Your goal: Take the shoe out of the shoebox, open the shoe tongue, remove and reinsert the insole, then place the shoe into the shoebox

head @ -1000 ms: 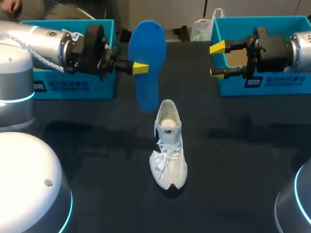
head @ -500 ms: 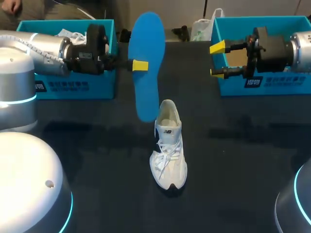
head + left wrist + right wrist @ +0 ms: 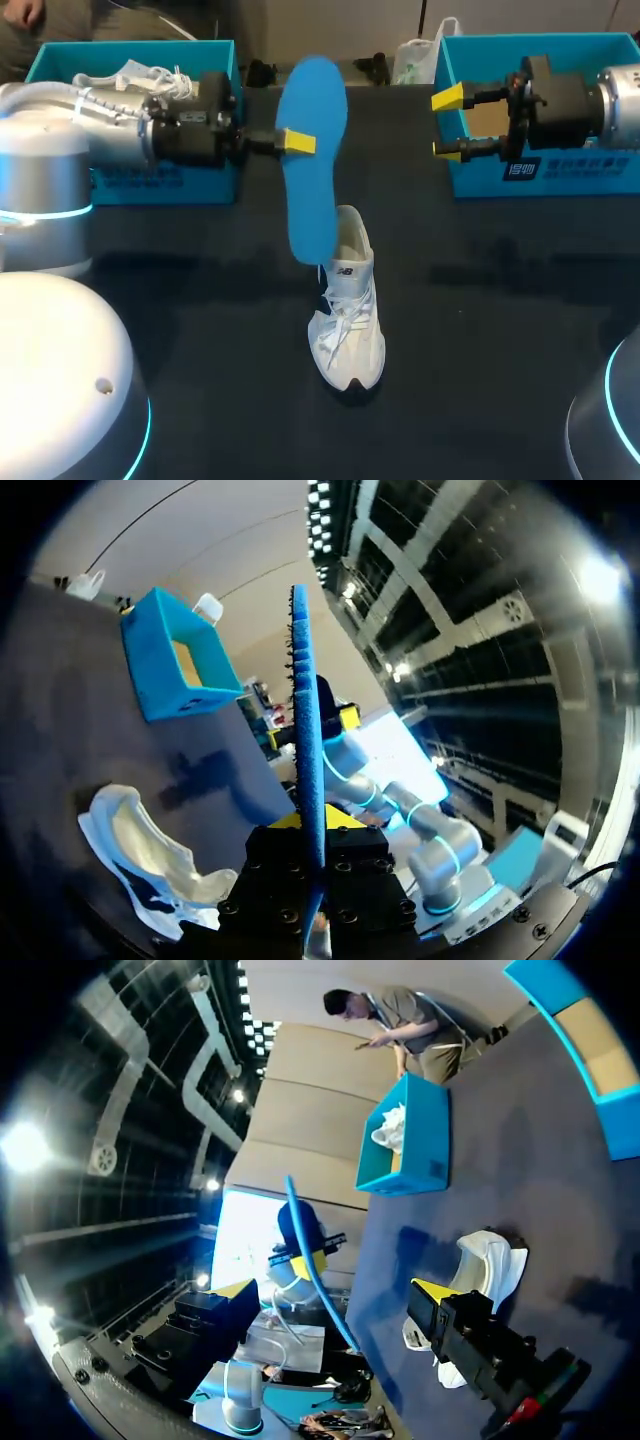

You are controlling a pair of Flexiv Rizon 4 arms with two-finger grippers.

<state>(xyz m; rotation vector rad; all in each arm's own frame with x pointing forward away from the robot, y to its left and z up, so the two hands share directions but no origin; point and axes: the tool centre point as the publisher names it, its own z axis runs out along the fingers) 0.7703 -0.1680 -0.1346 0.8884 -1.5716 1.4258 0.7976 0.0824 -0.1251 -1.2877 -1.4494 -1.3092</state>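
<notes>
A blue insole (image 3: 312, 150) hangs upright in the air, pinched at its middle by my left gripper (image 3: 298, 141), which is shut on it. Its lower end overlaps the heel opening of the white shoe (image 3: 347, 310), which stands on the dark table with its toe toward me. In the left wrist view the insole (image 3: 304, 710) stands edge-on between the fingers, with the shoe (image 3: 150, 865) below and to one side. My right gripper (image 3: 447, 125) stays open and empty before the right shoebox (image 3: 540, 170). Its wrist view shows the shoe (image 3: 487, 1265) and the insole (image 3: 318, 1285) ahead.
The left blue shoebox (image 3: 150, 178) stands at the back left with white stuffing or another shoe inside. The right blue shoebox (image 3: 160, 670) stands at the back right, its cardboard bottom showing. Dark table surface lies all around the shoe.
My left arm has carried the insole to the right and downward, so its lower end now reaches the shoe's heel opening. The right arm and the shoe have not moved.
</notes>
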